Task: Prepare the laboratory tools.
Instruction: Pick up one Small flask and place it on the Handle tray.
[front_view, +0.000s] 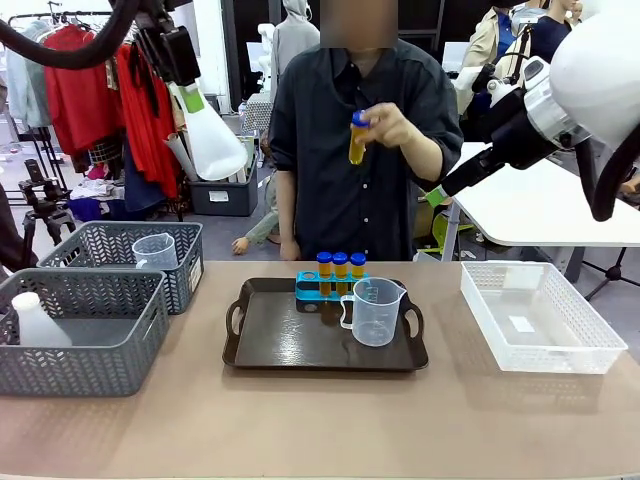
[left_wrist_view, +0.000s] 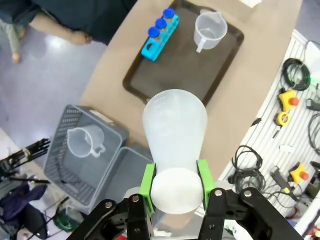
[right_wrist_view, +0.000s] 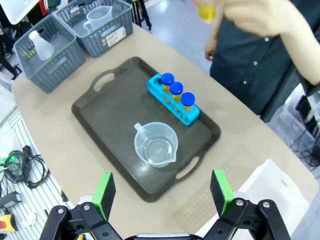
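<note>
The front view sits raised above the worktop's (front_view: 320, 430) near edge and faces across to the far side. The left wrist view hangs high over the left end, looking down past its fingers (left_wrist_view: 148, 181). The right wrist view looks steeply down from high over the near right. All three share the tray (front_view: 285, 335) mid-worktop.

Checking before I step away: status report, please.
Left gripper shut on conical flask, held aloft. Right gripper open, high to the right of tray. Three tubes in rack, beaker on tray; person's hand holds fourth tube.
</note>
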